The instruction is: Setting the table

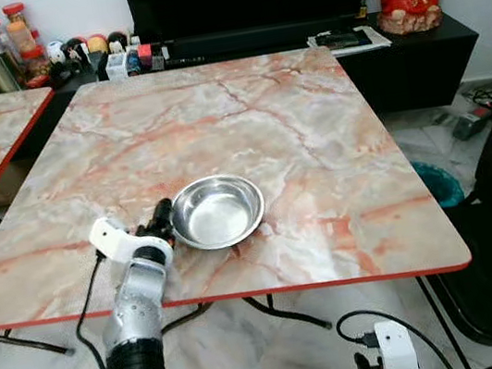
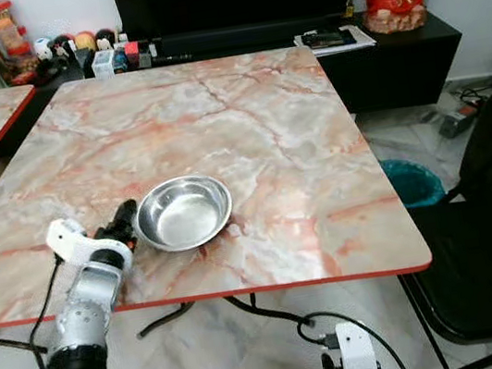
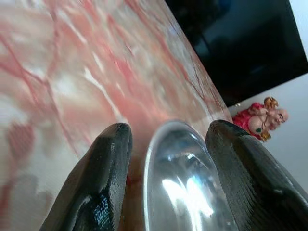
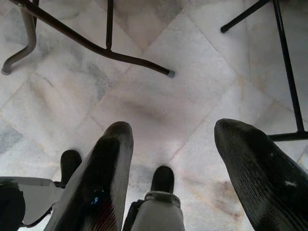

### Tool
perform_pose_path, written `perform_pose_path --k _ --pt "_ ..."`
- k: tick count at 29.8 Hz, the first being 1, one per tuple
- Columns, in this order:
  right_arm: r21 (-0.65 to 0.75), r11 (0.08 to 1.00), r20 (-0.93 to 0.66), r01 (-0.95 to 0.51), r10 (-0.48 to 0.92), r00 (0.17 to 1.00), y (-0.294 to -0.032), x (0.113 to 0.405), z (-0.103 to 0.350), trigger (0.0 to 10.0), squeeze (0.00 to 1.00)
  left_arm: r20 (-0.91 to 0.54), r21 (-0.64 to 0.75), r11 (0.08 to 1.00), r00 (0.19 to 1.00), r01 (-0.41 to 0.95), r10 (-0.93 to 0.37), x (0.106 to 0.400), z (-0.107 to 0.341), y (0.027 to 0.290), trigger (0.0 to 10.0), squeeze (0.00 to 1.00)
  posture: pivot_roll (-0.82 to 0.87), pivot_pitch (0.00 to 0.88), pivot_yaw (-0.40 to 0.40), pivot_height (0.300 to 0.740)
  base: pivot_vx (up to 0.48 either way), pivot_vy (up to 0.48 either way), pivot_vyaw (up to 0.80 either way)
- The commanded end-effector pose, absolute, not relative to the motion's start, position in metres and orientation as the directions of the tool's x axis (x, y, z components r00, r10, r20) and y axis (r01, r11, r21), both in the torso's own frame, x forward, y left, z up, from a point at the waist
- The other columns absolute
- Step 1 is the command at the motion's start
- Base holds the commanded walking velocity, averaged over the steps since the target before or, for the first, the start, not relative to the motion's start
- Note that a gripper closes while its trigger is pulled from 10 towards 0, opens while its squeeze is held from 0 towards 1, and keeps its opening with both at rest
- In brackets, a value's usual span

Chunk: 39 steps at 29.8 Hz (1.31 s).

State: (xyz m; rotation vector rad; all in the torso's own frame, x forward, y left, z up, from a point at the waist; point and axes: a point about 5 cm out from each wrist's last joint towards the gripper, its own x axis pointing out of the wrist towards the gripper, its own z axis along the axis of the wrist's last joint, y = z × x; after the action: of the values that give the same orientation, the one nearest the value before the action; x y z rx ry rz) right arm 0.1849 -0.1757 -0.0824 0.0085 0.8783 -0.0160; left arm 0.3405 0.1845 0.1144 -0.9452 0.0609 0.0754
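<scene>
**Left gripper at bowl rim, slip and push risk**

My left gripper [image 1: 163,218] sits at the left rim of the round shiny steel bowl [image 1: 217,210], near the front-left part of the square pink-marble table with a red edge [image 1: 313,136]. In the left wrist view its black fingers [image 3: 96,183] stand apart, one either side of the rim, not visibly clamped. The bowl rests flat on the table, close to the near edge.

Risks as I judge them: the rim is thin, smooth and curved, so closing off-centre could squirt the bowl out or tip it. Pushing forward before gripping would just slide it right across the slick marble. Dragging it nearward could drop it off the edge.

My right gripper [image 4: 168,159] hangs idle low on the right, fingers spread, over the pale marble floor [image 4: 192,72] beside the black metal table legs [image 4: 96,45]; swinging it up carelessly could hit the table's underside.
</scene>
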Motion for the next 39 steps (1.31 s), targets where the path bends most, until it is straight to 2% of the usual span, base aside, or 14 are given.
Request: perform_pose_path --k 1,7,12,14,17,20,21,23,25,27,30,33,36,39 --pt "0.004 1.000 -0.761 0.024 -0.013 0.648 -0.176 0.189 -0.080 10.0 0.00 -0.082 -0.803 0.588 0.996 -0.094 0.046 0.339 0.116 0.187 10.0 0.00 0.08 0.000 -0.007 0.740 0.000 0.000 0.00" --pt "0.002 1.000 -0.759 0.014 -0.008 0.652 -0.177 0.192 -0.079 10.0 0.00 -0.018 -0.815 0.577 0.998 -0.050 0.062 0.333 0.126 0.195 10.0 0.00 0.09 0.000 -0.030 0.740 0.000 0.000 0.00" --pt "0.000 1.000 -0.753 0.016 -0.010 0.658 -0.179 0.195 -0.077 10.0 0.00 0.074 -0.773 0.634 0.986 -0.037 0.147 0.326 0.142 0.212 10.0 0.00 0.09 0.000 -0.039 0.740 0.000 0.000 0.00" --pt "-0.001 1.000 -0.752 0.016 -0.011 0.659 -0.180 0.196 -0.077 10.0 0.00 0.110 -0.686 0.723 0.970 -0.082 0.215 0.323 0.149 0.228 10.0 0.00 0.10 0.000 -0.045 0.740 0.000 0.000 0.00" --pt "-0.001 1.000 -0.751 0.015 -0.011 0.661 -0.180 0.196 -0.076 10.0 0.00 0.149 -0.631 0.764 0.946 -0.132 0.287 0.319 0.159 0.247 10.0 0.00 0.10 0.000 -0.043 0.740 0.000 0.000 0.00" --pt "-0.001 1.000 -0.750 0.016 -0.011 0.662 -0.179 0.197 -0.076 10.0 0.00 0.177 -0.446 0.868 0.930 -0.217 0.323 0.315 0.168 0.268 10.0 0.00 0.10 0.000 -0.040 0.740 0.000 0.000 0.00" --pt "-0.001 1.000 -0.750 0.016 -0.011 0.662 -0.179 0.197 -0.076 10.0 0.00 0.177 -0.446 0.868 0.930 -0.217 0.323 0.315 0.168 0.268 10.0 0.00 0.10 0.000 -0.040 0.740 0.000 0.000 0.00" --pt "0.003 1.000 -0.747 0.022 -0.013 0.665 -0.179 0.197 -0.076 10.0 0.00 0.174 -0.222 0.924 0.920 -0.310 0.351 0.308 0.168 0.289 10.0 0.00 0.10 0.000 -0.031 0.740 0.000 0.000 0.00" --pt "0.004 1.000 -0.746 0.024 -0.013 0.666 -0.179 0.198 -0.076 10.0 0.00 0.170 -0.184 0.927 0.918 -0.328 0.359 0.306 0.167 0.293 10.0 0.00 0.09 0.000 -0.030 0.740 0.000 0.000 0.00" --pt "0.005 1.000 -0.745 0.029 -0.015 0.667 -0.178 0.198 -0.076 10.0 0.00 0.162 -0.166 0.910 0.900 -0.380 0.405 0.298 0.164 0.308 10.0 0.00 0.09 0.000 -0.022 0.740 0.000 0.000 0.00" --pt "0.008 0.999 -0.744 0.041 -0.021 0.667 -0.179 0.196 -0.076 10.0 0.00 0.150 -0.071 0.816 0.803 -0.574 0.577 0.268 0.154 0.354 10.0 0.00 0.10 0.000 -0.020 0.740 0.000 0.000 0.00" --pt "0.008 0.999 -0.748 0.049 -0.027 0.663 -0.180 0.194 -0.077 10.0 0.00 0.138 0.005 0.766 0.760 -0.642 0.636 0.250 0.146 0.373 10.0 0.00 0.10 0.000 -0.014 0.740 0.000 0.000 0.00" --pt "0.009 0.998 -0.752 0.058 -0.031 0.658 -0.180 0.191 -0.079 10.0 0.00 0.102 0.134 0.655 0.668 -0.743 0.737 0.220 0.128 0.397 10.0 0.00 0.10 0.000 -0.008 0.740 0.000 0.000 0.00" --pt "0.011 0.998 -0.752 0.064 -0.034 0.658 -0.180 0.191 -0.079 10.0 0.00 0.086 0.200 0.612 0.636 -0.765 0.767 0.209 0.120 0.404 10.0 0.00 0.10 0.000 -0.007 0.740 0.000 0.000 0.00"
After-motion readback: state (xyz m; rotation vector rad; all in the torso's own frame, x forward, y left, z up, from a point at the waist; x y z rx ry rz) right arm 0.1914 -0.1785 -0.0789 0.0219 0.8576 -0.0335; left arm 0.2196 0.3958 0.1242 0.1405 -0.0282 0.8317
